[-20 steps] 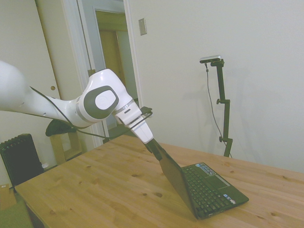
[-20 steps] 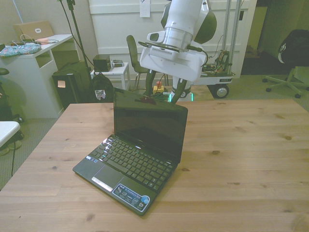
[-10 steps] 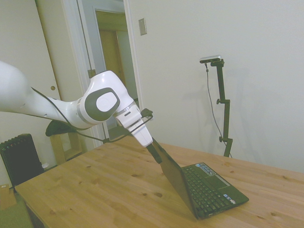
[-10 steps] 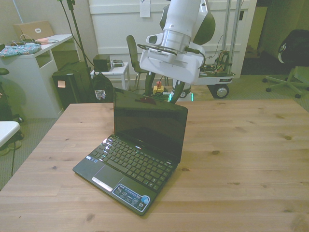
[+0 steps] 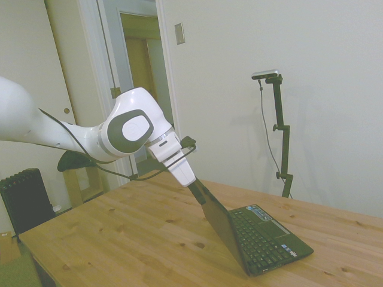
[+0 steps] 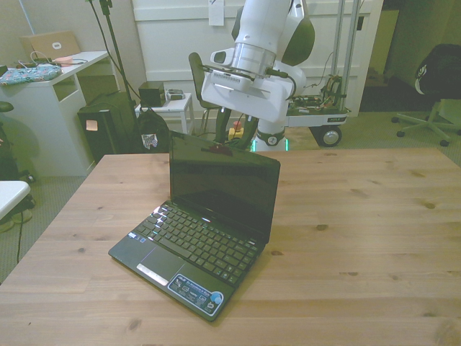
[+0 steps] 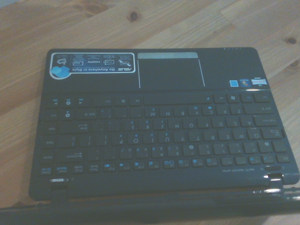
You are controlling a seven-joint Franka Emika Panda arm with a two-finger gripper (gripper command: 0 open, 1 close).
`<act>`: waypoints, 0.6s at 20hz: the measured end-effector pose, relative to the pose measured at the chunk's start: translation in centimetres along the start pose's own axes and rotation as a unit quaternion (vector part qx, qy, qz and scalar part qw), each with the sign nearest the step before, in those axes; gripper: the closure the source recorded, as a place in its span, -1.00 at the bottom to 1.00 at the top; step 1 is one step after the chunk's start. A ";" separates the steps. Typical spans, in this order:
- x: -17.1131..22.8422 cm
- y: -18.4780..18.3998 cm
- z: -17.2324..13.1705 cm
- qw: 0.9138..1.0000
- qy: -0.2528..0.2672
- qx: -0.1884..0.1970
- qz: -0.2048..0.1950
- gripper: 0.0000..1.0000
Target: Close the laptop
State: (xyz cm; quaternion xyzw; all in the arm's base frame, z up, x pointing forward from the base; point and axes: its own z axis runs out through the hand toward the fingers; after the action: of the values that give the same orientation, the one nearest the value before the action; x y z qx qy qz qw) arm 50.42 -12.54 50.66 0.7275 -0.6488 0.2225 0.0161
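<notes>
Side view: laptop (image 5: 254,236) open on table (image 5: 131,239); gripper (image 5: 196,192) at lid's top edge, jaws' spread unclear.

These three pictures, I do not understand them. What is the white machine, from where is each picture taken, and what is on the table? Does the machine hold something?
The white machine is a robot arm. Its grasping part, the end effector, sits at the arm's tip. Its job here is to close the laptop.

One picture is taken from the side of the table, with the arm reaching in from the left. Another is taken from across the table, facing the robot. The third comes from a camera on the arm's wrist, looking down at the keyboard from close by.

On the wooden table stands only a small black laptop, open, its screen dark, with stickers beside the touchpad.

The end effector is at the top edge of the lid, behind it. Whether it grips or only touches the lid, the pictures do not show.
</notes>
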 end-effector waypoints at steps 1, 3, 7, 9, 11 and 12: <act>0.2 0.0 0.0 1.000 0.001 0.001 0.001 1.00; 0.6 0.0 -0.2 1.000 0.001 0.003 0.003 1.00; 1.3 0.0 -0.2 1.000 0.001 0.003 0.004 1.00; 1.9 0.1 -0.1 1.000 0.002 0.002 0.007 1.00; 2.9 0.3 -0.1 1.000 0.002 0.002 0.012 1.00; 3.7 0.4 0.1 1.000 0.001 0.001 0.016 1.00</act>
State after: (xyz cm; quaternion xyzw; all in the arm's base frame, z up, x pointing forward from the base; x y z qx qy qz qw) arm 50.25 -16.10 51.74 0.7171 -0.6599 0.2240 0.0122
